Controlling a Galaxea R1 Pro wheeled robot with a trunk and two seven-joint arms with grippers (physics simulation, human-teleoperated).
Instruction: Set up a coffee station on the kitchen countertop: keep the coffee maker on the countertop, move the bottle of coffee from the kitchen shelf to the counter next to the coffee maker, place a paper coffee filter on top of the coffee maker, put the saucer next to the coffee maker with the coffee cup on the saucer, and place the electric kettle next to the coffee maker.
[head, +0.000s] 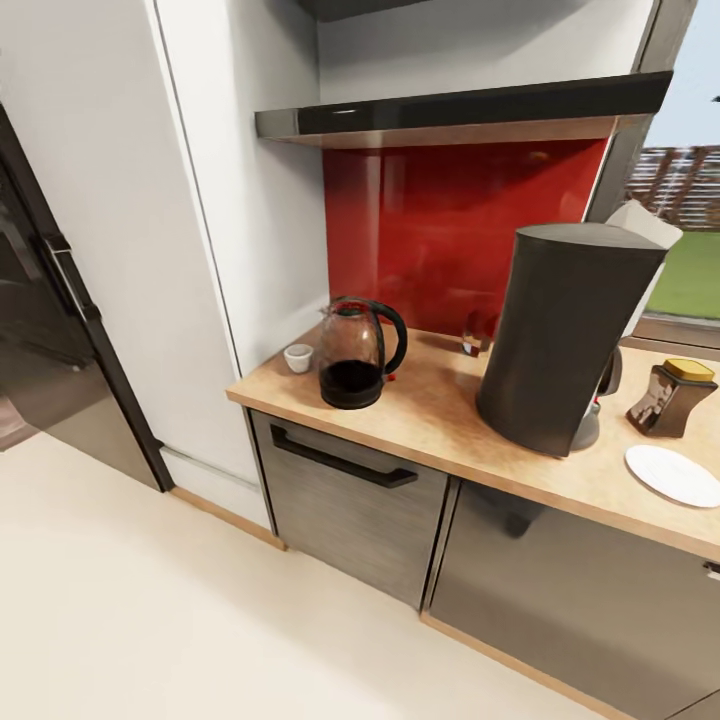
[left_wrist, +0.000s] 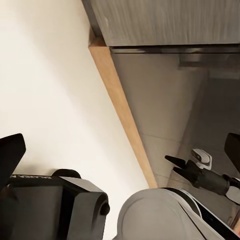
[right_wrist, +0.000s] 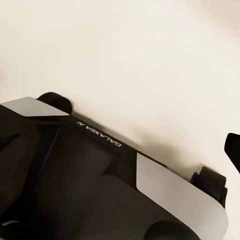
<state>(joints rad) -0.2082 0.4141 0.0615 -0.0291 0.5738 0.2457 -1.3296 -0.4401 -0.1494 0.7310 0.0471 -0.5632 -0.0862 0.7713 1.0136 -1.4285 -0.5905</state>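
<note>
On the wooden countertop (head: 440, 420) the tall dark coffee maker (head: 565, 335) stands right of centre. A white paper filter (head: 645, 222) peeks out behind its top edge. The glass electric kettle (head: 360, 352) sits near the counter's left end, with the small white coffee cup (head: 298, 357) just left of it. Right of the coffee maker are the brown bottle of coffee (head: 670, 396) with its yellow lid and the white saucer (head: 672, 474) near the front edge. My left gripper (left_wrist: 120, 150) hangs open over floor and cabinet base. My right gripper (right_wrist: 120, 145) is open above my own base.
A dark fridge (head: 45, 330) stands at the left beside a tall white panel (head: 200, 250). Below the counter is a drawer with a black handle (head: 345, 460). A red backsplash (head: 460, 220) and a dark shelf (head: 460, 112) sit above. Pale floor (head: 150, 620) lies in front.
</note>
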